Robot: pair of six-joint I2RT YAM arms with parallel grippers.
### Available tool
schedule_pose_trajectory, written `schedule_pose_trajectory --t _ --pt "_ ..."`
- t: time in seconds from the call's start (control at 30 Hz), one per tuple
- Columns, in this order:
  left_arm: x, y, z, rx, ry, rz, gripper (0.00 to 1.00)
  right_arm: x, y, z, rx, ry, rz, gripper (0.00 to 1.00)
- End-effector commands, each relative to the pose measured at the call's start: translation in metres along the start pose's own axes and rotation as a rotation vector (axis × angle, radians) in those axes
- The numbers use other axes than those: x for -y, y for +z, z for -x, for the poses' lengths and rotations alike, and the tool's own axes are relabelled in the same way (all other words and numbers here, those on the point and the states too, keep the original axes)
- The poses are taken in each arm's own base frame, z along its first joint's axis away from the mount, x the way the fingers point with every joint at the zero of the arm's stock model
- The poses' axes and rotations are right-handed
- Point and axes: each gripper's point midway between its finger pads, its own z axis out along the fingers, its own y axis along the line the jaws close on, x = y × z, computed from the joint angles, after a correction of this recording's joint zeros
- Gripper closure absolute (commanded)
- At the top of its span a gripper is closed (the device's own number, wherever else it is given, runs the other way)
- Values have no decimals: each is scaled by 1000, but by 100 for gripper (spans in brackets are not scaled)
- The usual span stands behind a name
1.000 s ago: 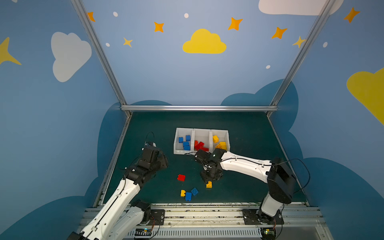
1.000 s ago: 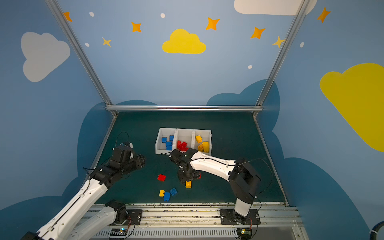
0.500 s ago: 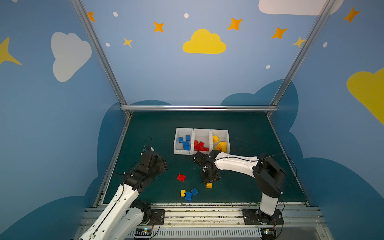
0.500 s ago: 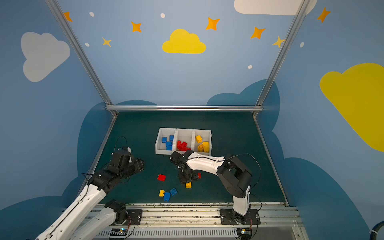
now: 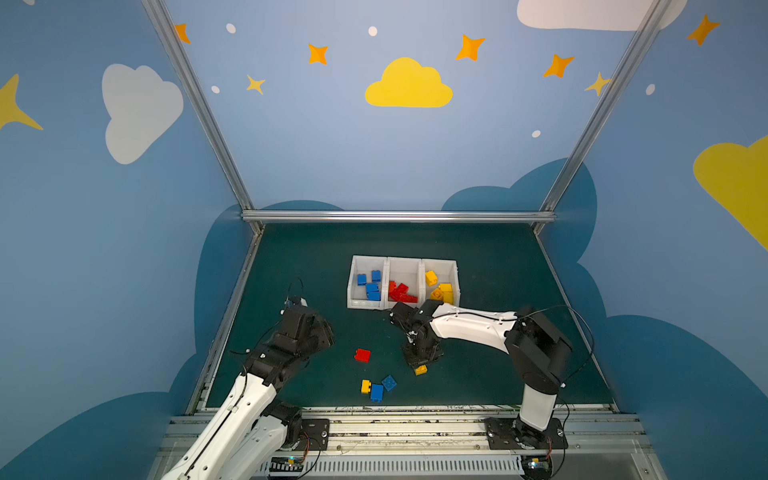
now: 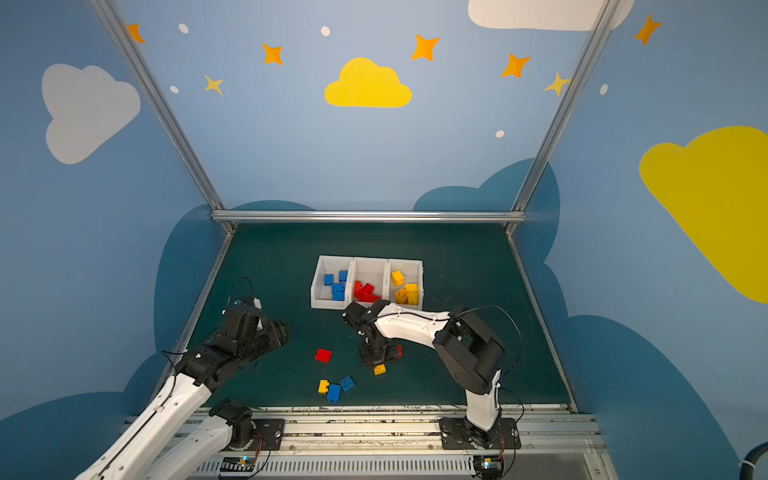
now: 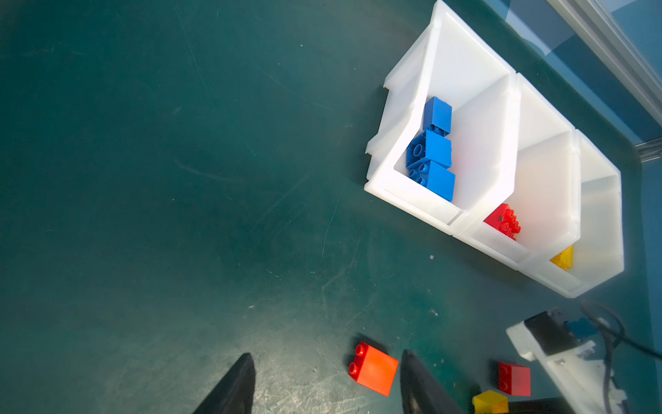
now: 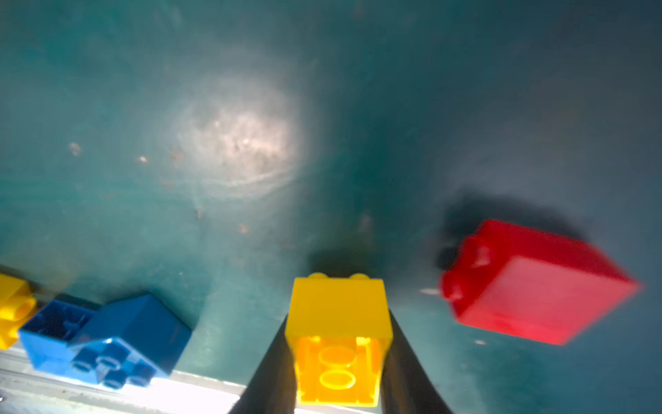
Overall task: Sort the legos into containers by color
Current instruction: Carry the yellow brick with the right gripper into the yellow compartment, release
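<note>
Bins [image 5: 405, 266] far-centre on mat [image 5: 478, 270], blue, red, yellow left to right, so colours fixed; left gripper [image 7: 326, 358] apart, empty, lined up near red brick [image 7: 372, 369]; right gripper [image 8: 338, 326] clamped on yellow brick [image 8: 338, 304] at mat level, likely bound for rightmost bin [image 5: 441, 266].

Up close, the yellow brick [image 8: 338, 312] is glossy, smooth plastic, slightly see-through at its hollow underside. The white containers [image 7: 476, 107] are smooth plastic with a soft sheen. The dark green bench [image 7: 179, 179] looks matt, scratched and scuffed. The back rail [image 5: 395, 216] is brushed bare metal.
</note>
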Motion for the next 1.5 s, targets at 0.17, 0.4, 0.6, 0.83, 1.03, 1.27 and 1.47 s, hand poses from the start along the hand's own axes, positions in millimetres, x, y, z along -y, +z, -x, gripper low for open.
schedule_pose_trajectory --t 0.17,0.4,0.6,0.83,1.03,1.27,1.47 --pt "-7 -4 -9 -13 -16 1 35 58 -110 88 250 -11 22 70" --pt "-7 -8 -15 -8 -37 -31 35 120 -137 166 317 94 11 70" --pt "-13 -11 -20 -5 -49 -31 35 137 -125 195 292 125 17 68" --pt "-16 -11 -23 -4 -51 -30 35 133 -117 199 280 147 53 55" --pt "-14 -10 -23 -4 -57 -37 35 131 -120 198 284 147 66 44" --pt "-16 -10 -26 -6 -62 -40 35 130 -127 195 294 146 76 42" --pt "-17 -11 -28 -6 -62 -42 35 129 -131 192 302 148 84 41"
